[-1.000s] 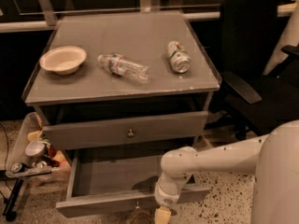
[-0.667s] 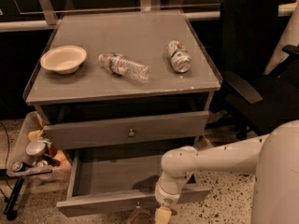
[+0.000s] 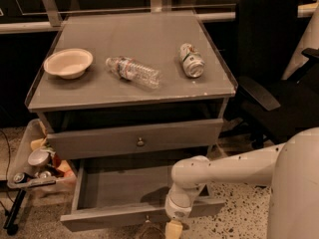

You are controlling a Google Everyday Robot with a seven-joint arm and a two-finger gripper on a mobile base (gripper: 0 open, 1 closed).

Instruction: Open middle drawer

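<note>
Middle drawer (image 3: 102,217) sits low in the frame, pulled well out, its grey tray showing under the closed knobbed drawer (image 3: 140,142). The gripper (image 3: 172,227) hangs at the bottom edge, right at that front panel; clamped or loose, can't tell. Looks like the pull is all but done. Next: back off straight, without nudging the panel.

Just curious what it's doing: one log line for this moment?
middle drawer: pulled open | tool: at its front edge, frame bottom | countertop: bowl, bottle, can
</note>
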